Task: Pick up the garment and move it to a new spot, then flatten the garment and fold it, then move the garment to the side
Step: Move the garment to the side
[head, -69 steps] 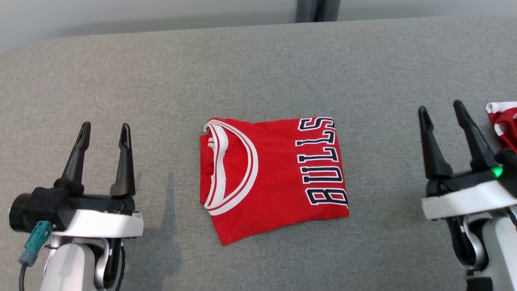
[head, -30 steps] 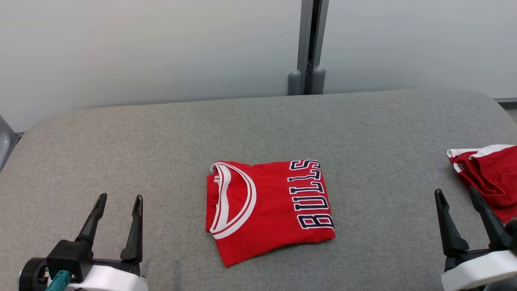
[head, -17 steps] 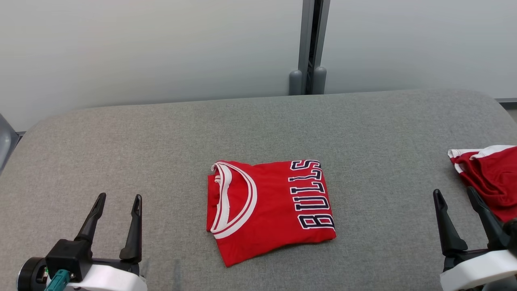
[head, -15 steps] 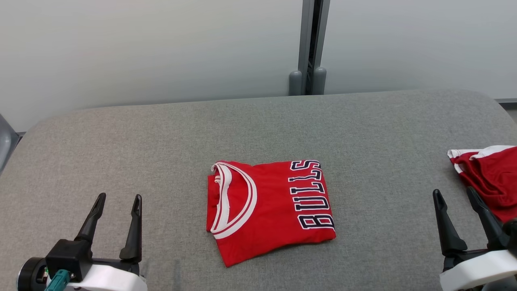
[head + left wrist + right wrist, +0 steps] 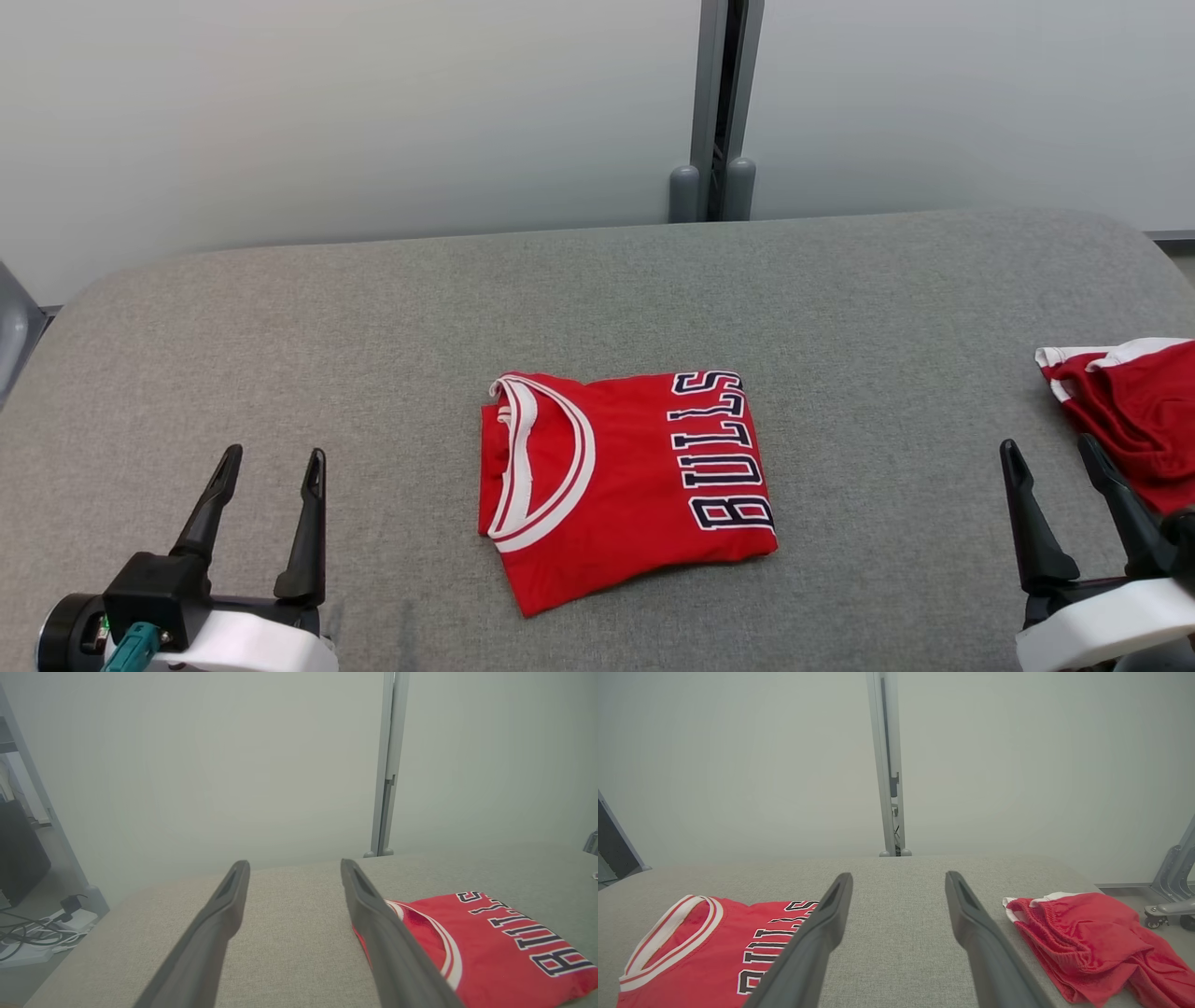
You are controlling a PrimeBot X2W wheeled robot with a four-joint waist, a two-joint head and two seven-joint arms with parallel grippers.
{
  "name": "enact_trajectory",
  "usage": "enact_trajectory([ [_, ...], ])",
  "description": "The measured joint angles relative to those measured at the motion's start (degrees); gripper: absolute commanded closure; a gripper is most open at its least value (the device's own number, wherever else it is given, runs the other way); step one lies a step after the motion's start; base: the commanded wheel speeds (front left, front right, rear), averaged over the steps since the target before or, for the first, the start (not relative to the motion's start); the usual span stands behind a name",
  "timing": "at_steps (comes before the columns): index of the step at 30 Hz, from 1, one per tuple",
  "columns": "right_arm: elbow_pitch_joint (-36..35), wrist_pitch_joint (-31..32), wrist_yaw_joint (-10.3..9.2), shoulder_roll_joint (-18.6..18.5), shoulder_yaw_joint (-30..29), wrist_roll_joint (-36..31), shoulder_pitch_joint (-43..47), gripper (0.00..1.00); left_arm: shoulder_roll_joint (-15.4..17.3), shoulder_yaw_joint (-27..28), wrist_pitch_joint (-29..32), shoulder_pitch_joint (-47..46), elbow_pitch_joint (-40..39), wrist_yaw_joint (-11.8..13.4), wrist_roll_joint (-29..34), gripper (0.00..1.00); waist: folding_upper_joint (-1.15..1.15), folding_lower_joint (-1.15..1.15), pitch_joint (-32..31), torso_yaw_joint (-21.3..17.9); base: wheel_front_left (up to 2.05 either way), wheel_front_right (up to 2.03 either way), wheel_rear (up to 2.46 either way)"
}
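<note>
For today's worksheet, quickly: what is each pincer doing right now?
Left pincer: open, holding nothing.
Right pincer: open, holding nothing.

Ahead of the left gripper (image 5: 274,453) bare grey cushion (image 5: 280,327) runs free to the wall (image 5: 373,112); the folded red jersey (image 5: 625,485) lies well off to its right; the right gripper (image 5: 1046,442), fingers spread, has open cushion ahead and leftward; crumpled red cloth (image 5: 1139,411) crowds just beside its right finger.

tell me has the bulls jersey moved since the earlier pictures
No. The jersey keeps its place below the grey post; it is the camera that has tilted.
</note>
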Motion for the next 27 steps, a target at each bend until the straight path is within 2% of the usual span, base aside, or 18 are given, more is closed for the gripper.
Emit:
enact_trajectory([
  [18,0.6,1.0,0.00,-0.9,0.3,0.1,-1.8,0.00,0.4,-0.5,-0.8,-1.1,-0.5,0.6,-0.9,0.00,0.00,0.00,1.7,0.9,0.00,0.00,0.00],
  [27,7.8,2.3,0.01,-2.5,6.8,1.3,-11.1,0.00,-0.8,-1.4,-3.9,-7.4,0.4,0.3,-1.9,0.00,0.00,0.00,8.1,4.0,0.00,0.00,0.00],
])
